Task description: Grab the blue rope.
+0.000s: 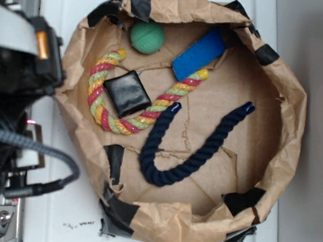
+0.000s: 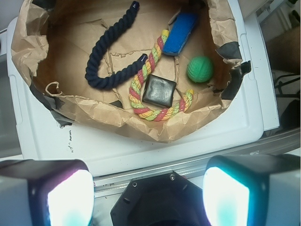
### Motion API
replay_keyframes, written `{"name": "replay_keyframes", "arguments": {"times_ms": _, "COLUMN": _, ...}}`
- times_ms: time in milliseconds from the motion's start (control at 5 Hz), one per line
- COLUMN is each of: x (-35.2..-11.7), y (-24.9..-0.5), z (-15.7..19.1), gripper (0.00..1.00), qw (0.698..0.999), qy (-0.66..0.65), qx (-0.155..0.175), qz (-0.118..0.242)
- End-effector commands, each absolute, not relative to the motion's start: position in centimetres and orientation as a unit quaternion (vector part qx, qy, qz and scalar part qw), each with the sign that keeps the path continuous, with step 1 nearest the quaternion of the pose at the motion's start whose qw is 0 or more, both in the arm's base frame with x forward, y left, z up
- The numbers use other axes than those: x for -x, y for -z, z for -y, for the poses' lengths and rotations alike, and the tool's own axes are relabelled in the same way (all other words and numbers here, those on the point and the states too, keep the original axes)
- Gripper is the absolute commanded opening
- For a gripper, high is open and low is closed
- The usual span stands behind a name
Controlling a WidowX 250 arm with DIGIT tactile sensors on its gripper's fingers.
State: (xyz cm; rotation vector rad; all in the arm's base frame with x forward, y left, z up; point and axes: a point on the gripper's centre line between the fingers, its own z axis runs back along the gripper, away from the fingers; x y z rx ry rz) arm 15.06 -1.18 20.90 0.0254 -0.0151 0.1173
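my gripper [image 2: 148, 188]: parked outside the paper nest, over the white tray edge, well apart from everything inside. Both pads glow at the bottom of the wrist view w/ a wide gap between them, so jaws are spread and holding nothing

blue rope [image 1: 189, 146]: lying flat in a U on the brown paper floor, right-middle of the nest, bend toward the near wall, both glossy tips pointing up toward the middle

closest neighbour: one blue tip is touching or just about touching the multicoloured rope [image 1: 129, 107], can't tell which. If I come down near that tip I prob pinch both ropes or drag the wrong one along

safer spot imo: the bend or the free leg of the U, bare paper around it there

paper bag wall [image 1: 286, 100]: crumpled and standing up all round, taped in spots. Coming in low from my side = fingers catch the rim and shove the whole nest, rope shifts w/ it

paper floor: torn and wrinkled under the rope, a pad could snag a loose flap and lift paper instead

rope itself: thick + twisted, looks floppy. Shallow pinch prob slips off the round strands, need to straddle it square across

other stuff: black square pad [image 1: 127, 92], blue block [image 1: 199, 54], green ball [image 1: 147, 37] all sit on the far side of the multicoloured rope, not rly in my way unless I overshoot
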Motion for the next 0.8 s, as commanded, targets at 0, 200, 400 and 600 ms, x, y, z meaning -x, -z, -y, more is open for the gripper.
{"name": "replay_keyframes", "arguments": {"times_ms": 0, "x": -20.0, "y": -17.9, "z": 2.4, "gripper": 1.00, "qw": 0.982, "qy": -0.137, "qx": -0.111, "qz": 0.073}}
{"name": "replay_keyframes", "arguments": {"times_ms": 200, "x": -24.4, "y": -13.5, "z": 1.8, "gripper": 1.00, "qw": 0.969, "qy": -0.191, "qx": -0.132, "qz": 0.084}}
{"name": "replay_keyframes", "arguments": {"times_ms": 400, "x": -26.3, "y": -11.2, "z": 1.5, "gripper": 1.00, "qw": 0.963, "qy": -0.208, "qx": -0.114, "qz": 0.125}}
{"name": "replay_keyframes", "arguments": {"times_ms": 600, "x": -26.6, "y": -10.9, "z": 0.8, "gripper": 1.00, "qw": 0.962, "qy": -0.220, "qx": -0.069, "qz": 0.148}}
